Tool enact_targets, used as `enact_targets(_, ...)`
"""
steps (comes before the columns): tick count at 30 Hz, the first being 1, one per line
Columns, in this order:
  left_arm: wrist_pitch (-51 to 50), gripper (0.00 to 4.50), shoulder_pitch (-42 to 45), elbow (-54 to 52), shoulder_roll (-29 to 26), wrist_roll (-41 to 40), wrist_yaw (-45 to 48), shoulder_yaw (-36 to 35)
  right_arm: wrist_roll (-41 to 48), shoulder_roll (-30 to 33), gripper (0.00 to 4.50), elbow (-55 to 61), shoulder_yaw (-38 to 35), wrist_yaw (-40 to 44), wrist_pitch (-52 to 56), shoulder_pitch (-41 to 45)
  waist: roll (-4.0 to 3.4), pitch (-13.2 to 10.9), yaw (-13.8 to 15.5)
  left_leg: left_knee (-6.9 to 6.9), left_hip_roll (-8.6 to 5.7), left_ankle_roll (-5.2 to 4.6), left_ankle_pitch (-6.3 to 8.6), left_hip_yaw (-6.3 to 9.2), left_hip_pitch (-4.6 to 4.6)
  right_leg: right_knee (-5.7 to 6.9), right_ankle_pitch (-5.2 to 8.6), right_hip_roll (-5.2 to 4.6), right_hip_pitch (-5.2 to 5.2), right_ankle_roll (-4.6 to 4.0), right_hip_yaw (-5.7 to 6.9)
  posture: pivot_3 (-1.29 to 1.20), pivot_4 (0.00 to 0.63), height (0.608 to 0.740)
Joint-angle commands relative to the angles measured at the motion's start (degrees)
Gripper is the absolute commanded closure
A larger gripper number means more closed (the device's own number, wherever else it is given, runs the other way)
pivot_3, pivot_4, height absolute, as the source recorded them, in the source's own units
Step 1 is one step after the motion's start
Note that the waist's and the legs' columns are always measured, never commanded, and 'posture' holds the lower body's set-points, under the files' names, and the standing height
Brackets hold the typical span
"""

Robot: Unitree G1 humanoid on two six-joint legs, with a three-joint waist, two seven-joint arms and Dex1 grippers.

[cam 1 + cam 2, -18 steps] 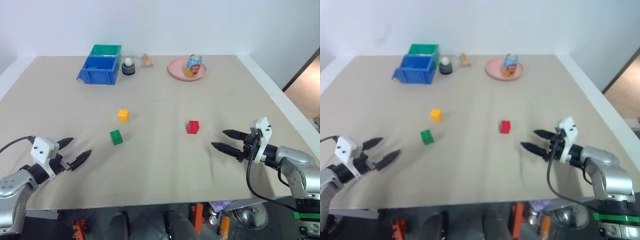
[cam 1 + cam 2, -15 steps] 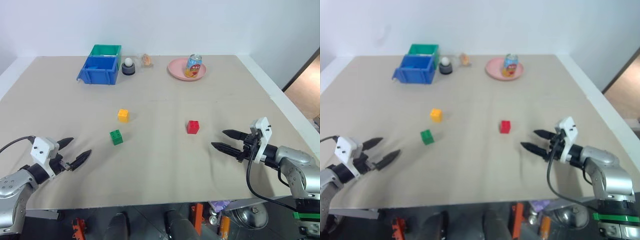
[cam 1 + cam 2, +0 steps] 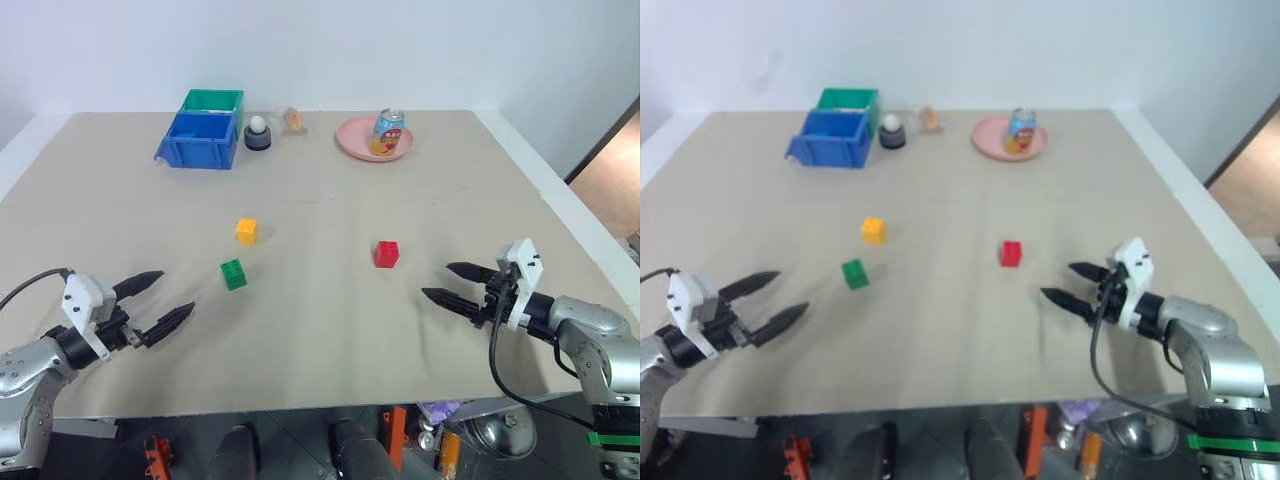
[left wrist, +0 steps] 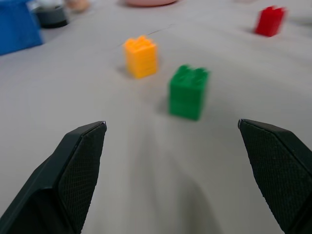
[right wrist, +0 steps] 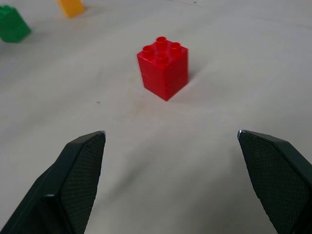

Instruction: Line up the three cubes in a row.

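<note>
Both grippers' fingers spread, nothing held; risk: right gripper [image 3: 452,284] approaching low could nudge red cube [image 3: 386,253] sideways across bench [image 3: 320,330].

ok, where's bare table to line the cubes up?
Wide bare stretch between green cube and red cube, and nearer between both open grippers. Crowded along the far edge: bins, plate with can.
</note>
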State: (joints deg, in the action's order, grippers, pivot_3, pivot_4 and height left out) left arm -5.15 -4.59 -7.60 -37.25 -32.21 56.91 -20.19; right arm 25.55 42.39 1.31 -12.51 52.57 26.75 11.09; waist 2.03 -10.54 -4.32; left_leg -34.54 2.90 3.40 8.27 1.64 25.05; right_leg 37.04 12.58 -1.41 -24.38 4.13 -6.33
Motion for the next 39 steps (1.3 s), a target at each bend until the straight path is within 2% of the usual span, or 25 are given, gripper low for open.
enact_targets(1, -3.8, 0.03, 4.91, -6.36, -2.42, -3.75, 1.78, 2.11, -1.8, -3.2, 0.0, 3.2, 0.22, -6.74, -0.35, 1.19, 0.01, 0.01, 0.04, 0.0, 0.01, 0.0, 0.0, 0.01, 0.0, 0.0, -0.01, 0.01, 0.01, -0.01, 0.01, 0.0, 0.15, 0.74)
enact_targets(8, -13.06, 0.03, 15.1, -11.52, -5.47, -6.86, 6.32, 11.49, -5.0, -7.6, 0.0, 6.29, 2.8, -13.46, -0.81, 0.65, -0.02, 0.01, 0.03, -0.02, 0.0, -0.01, -0.01, -0.02, 0.02, 0.0, 0.02, 0.0, 0.07, 0.07, 0.0, 0.0, 0.15, 0.74)
enact_targets(18, -11.9, 0.03, 29.06, -4.28, -0.25, -0.25, 10.34, 23.3, -8.73, -12.6, 0.0, 11.7, 8.93, -19.21, 0.1, -1.32, -0.03, 0.01, 0.01, -0.02, 0.02, -0.04, -0.02, 0.07, 0.02, 0.03, 0.0, 0.11, 0.12, 0.11, -0.01, 0.0, 0.15, 0.74)
enact_targets(24, -11.04, 0.03, 30.01, -3.17, 1.29, 1.2, 11.3, 24.3, -11.78, -15.45, 0.0, 10.96, 10.1, -23.62, -1.45, -0.24, -0.03, 0.01, 0.01, -0.02, 0.03, -0.04, -0.02, 0.09, 0.02, 0.04, -0.01, 0.13, 0.1, 0.11, 0.0, 0.0, 0.15, 0.74)
enact_targets(32, -12.47, 0.03, 29.81, -4.34, 2.61, 0.48, 10.09, 23.37, -10.76, -19.83, 0.0, 12.15, 10.17, -27.11, 1.16, 1.12, -0.03, 0.01, 0.02, -0.02, 0.03, -0.07, -0.04, 0.11, 0.02, 0.05, -0.02, 0.13, 0.11, 0.11, 0.0, 0.0, 0.15, 0.74)
enact_targets(39, -12.95, 0.03, 29.29, -5.53, 2.75, 0.15, 9.07, 23.27, -14.08, -21.9, 0.0, 8.35, 11.1, -30.6, -0.64, 3.39, -0.03, 0.01, 0.01, -0.03, 0.02, -0.07, -0.04, 0.11, 0.03, 0.05, -0.03, 0.12, 0.11, 0.12, 0.0, 0.0, 0.15, 0.74)
